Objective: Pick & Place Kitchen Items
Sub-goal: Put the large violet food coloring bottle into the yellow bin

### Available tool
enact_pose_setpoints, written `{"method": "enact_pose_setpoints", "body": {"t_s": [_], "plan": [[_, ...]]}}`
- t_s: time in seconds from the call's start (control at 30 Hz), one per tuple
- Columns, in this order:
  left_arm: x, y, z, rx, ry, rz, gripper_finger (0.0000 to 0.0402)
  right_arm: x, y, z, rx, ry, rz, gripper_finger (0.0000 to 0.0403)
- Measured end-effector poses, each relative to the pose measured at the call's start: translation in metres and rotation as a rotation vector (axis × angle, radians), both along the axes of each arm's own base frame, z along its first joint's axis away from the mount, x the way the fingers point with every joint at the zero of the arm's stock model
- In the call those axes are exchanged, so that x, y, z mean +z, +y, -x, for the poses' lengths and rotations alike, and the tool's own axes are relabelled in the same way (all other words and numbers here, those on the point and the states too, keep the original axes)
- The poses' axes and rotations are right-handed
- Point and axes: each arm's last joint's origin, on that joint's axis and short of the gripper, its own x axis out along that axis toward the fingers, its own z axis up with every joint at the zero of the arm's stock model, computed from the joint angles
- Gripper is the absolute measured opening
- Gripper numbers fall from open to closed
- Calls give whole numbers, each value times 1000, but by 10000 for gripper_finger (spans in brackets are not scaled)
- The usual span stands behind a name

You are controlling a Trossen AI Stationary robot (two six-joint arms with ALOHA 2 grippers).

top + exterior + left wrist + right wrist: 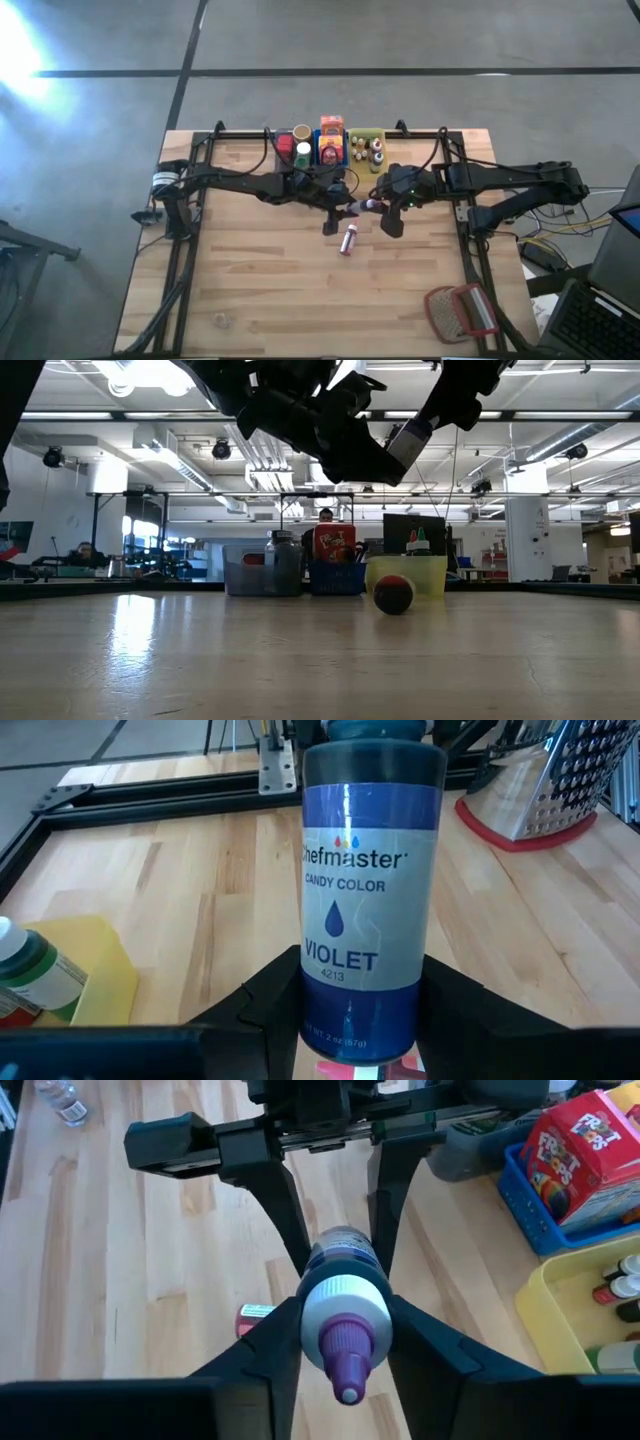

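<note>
A small bottle with a violet label, white cap and purple nozzle hangs above the table's middle, between my two grippers. My left gripper is shut on its base end and my right gripper on its cap end; they meet nose to nose at the bottle. A small red bottle lies on its side on the wood just near of them. Other kitchen items stand in the grey bin, the blue bin and the yellow bin at the far edge. My left gripper pinches the bottle's lower body, next to its base, between its two fingers. The bottle runs forward along the fingers, its cap end away from the wrist, clear of the table. My right gripper has its two fingers on opposite sides of the white cap. The purple nozzle points back toward its wrist. It comes slanting down from the table's right side.
A red-framed grey mesh object lies at the near right corner. Black frame rails run along the table's left and right sides. Bare wood stretches over the near half.
</note>
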Motion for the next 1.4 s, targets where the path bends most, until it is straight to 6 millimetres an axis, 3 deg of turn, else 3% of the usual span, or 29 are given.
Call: {"method": "enact_pose_setpoints", "body": {"t_s": [0.17, 0.4, 0.6, 0.93, 1.17, 1.4], "plan": [[0, 0, 0, 0, 1, -1, 158, 0, 0, 0, 6, -1, 6, 115], [0, 0, 0, -2, 1, 6, 160, 0, 0, 0, 5, -2, 5, 133], [0, 0, 0, 2, 2, 21, 174, 0, 0, 0, 4, -5, 4, 114], [2, 0, 0, -32, -16, 19, 255, 0, 0, -1, 4, -5, 4, 120], [12, 24, 21, 126, 112, 29, 284, -3, -8, 3, -31, 47, 6, 116], [14, 32, 46, 247, 80, 26, 282, -6, -36, 10, -130, 98, 12, 123]]}}
